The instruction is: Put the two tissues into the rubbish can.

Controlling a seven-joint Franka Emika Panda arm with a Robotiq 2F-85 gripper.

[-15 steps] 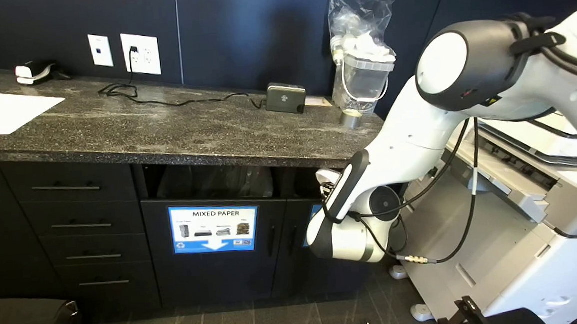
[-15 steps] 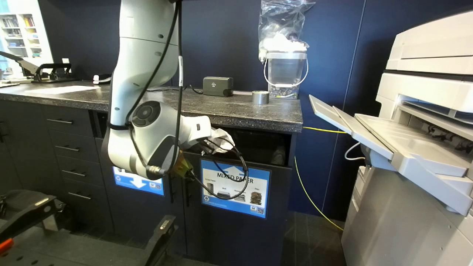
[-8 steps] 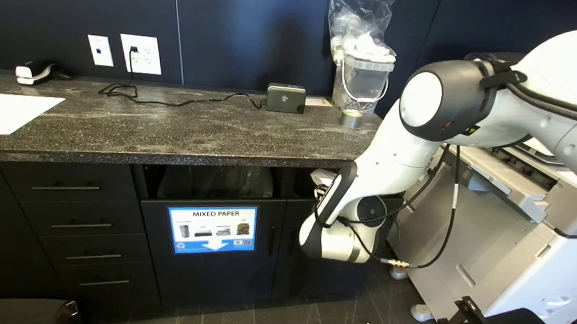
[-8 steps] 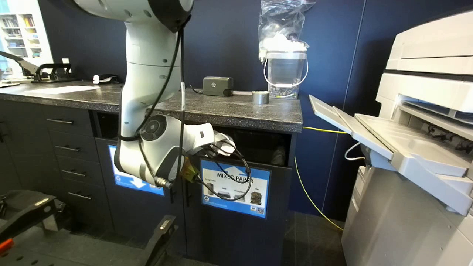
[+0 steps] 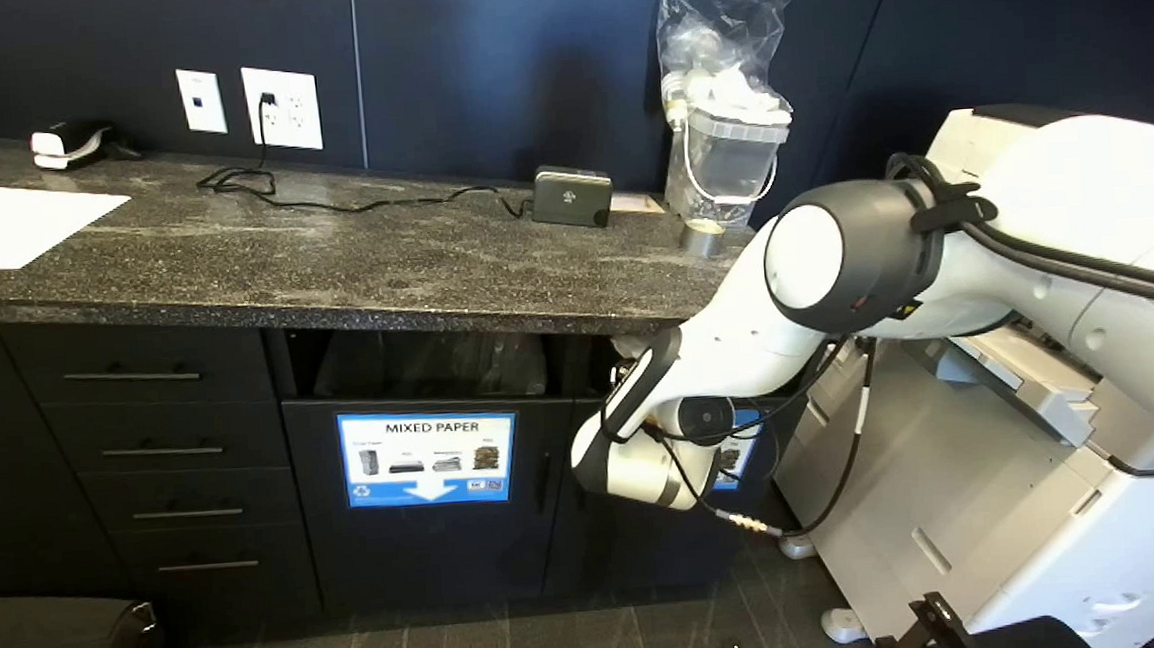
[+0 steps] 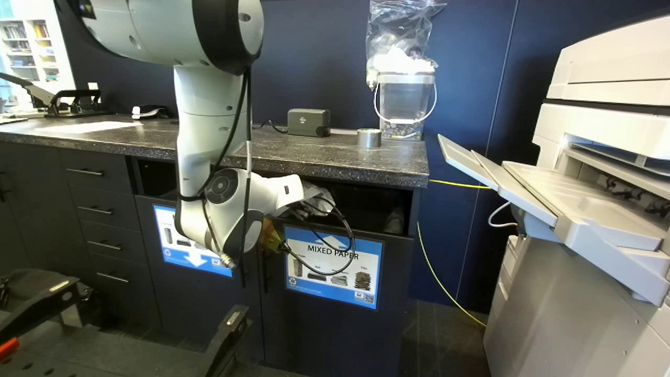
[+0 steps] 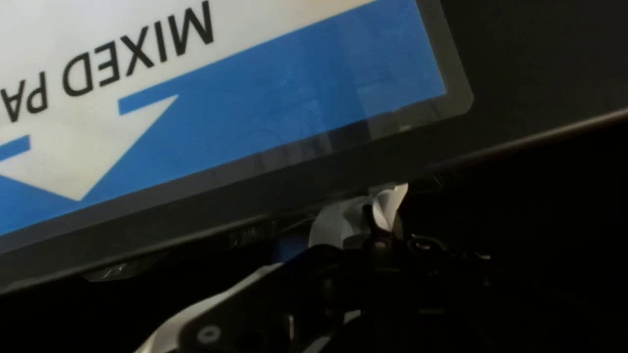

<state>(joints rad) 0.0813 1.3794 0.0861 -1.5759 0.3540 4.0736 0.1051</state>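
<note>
Tissue (image 7: 389,208) is in the gripper (image 7: 379,230): jaws closed on it, white ends poking out. Can't tell if that's one wad or both. Rest of the grip is too dark to read in the wrist view. It's at the mouth of the bin slot (image 6: 366,207), just under the front edge of the worktop (image 5: 383,266), toward its right corner; can't tell how far in, or whether it touches the sides. Sign (image 6: 332,262) below that slot reads MIXED PAPER, arrow up; shows upside down in the wrist view. Arm (image 6: 204,141) hangs down in front of the worktop's front edge. Twin slot (image 5: 429,361) is just left of the bin slot, its own sign (image 5: 430,458) also MIXED PAPER, arrow down.

Printer (image 6: 586,220) stands off the worktop's right end, apart from it. Grey roll (image 6: 369,138) sits on top near the right end. Clear bucket (image 6: 405,99) is behind it at the back right corner, clear bag (image 6: 398,31) above it. Dark box (image 6: 306,122) is near the back edge, left of the roll. White sheet (image 5: 20,226) lies flat toward the left end. Black cord (image 5: 360,209) runs from the box to the wall outlet (image 5: 298,111).
</note>
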